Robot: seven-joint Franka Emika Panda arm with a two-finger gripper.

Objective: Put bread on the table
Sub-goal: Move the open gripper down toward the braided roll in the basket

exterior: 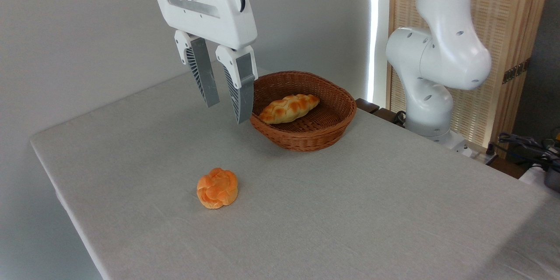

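**Bread lies in the basket, gripper empty above the table**

Bread (289, 108), a braided golden loaf, lies inside the brown wicker basket (326, 133) toward the far side of the grey-clothed table (350, 210). The gripper (227, 111) hangs in the air just left of the basket's rim, its two fingers spread fully open and holding nothing. A small round orange bun (217, 187) sits on the cloth nearer the camera, well apart from the basket.
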